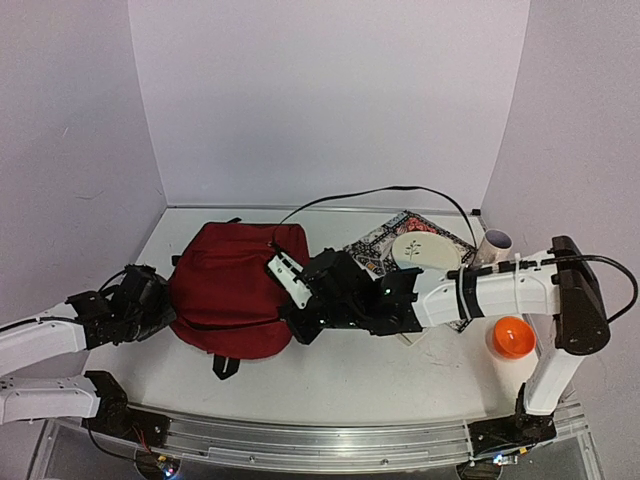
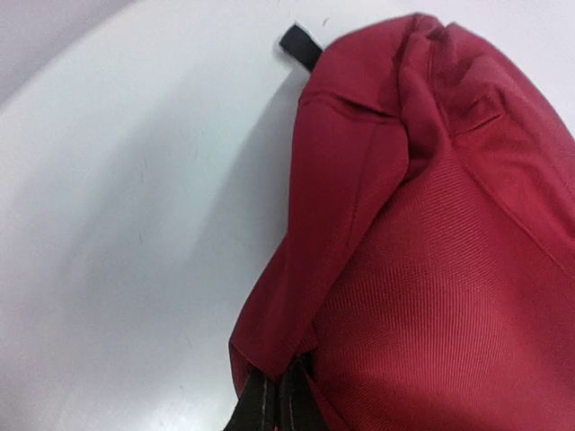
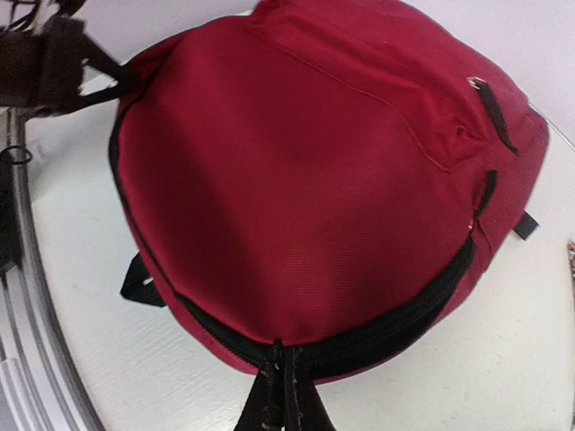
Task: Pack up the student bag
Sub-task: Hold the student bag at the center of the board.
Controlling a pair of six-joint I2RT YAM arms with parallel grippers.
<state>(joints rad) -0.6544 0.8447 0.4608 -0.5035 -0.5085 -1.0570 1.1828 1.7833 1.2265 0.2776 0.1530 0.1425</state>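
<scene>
Centrally, the student bag (image 1: 230, 285) lies flat on the white table (image 1: 350, 375), left of middle. It is a rounded, dome-shaped pack of dark red woven fabric with a fine ribbed weave and raised seams. A black toothed zip (image 3: 386, 328) curves along its edge, and a short black strap tab (image 2: 299, 43) projects from one corner.

The left gripper (image 2: 274, 395) is closed, pinching a fold of red fabric at the bag's left edge. The right gripper (image 3: 280, 377) is closed on the zip line at the opposite edge; the exact part pinched is hidden by the fingers.

To the right lie a patterned board (image 1: 375, 250), partly covered by a round cream disc (image 1: 420, 250), and beyond these a white tube (image 1: 495, 245) and an orange bowl (image 1: 511, 338). A black cable (image 1: 400, 190) arcs above. The right arm hides the bag's right edge in the top view.
</scene>
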